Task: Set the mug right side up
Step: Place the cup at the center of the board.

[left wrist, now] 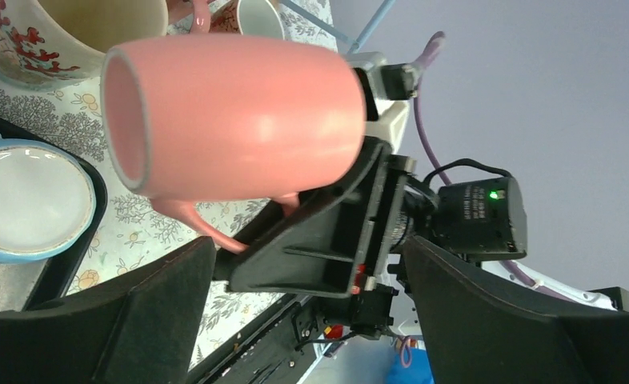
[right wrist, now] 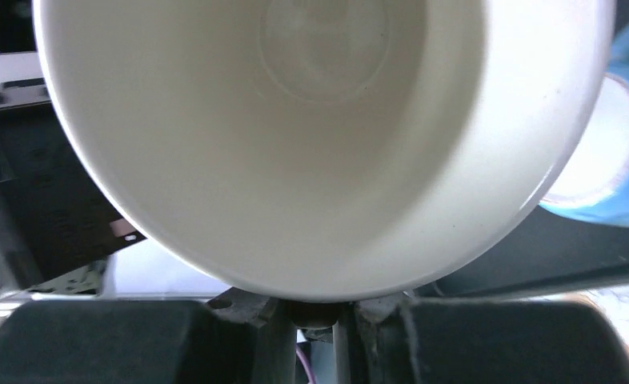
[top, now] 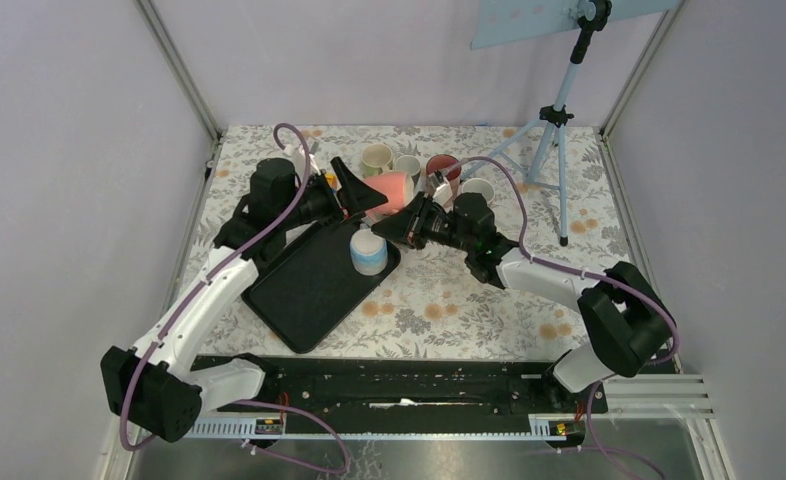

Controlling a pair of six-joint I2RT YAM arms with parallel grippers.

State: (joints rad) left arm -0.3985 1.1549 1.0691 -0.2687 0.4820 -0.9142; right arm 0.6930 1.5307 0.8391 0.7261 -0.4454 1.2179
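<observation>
While sideways, 1 pink mug [left wrist: 239, 112] nr 1 tray [top: 304, 290]

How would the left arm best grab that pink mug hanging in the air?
Probably around the bare barrel of the pink mug near its base, approaching from the side where the left gripper is. The mug lies sideways, and the right gripper occupies its mouth end beside the handle.
</observation>
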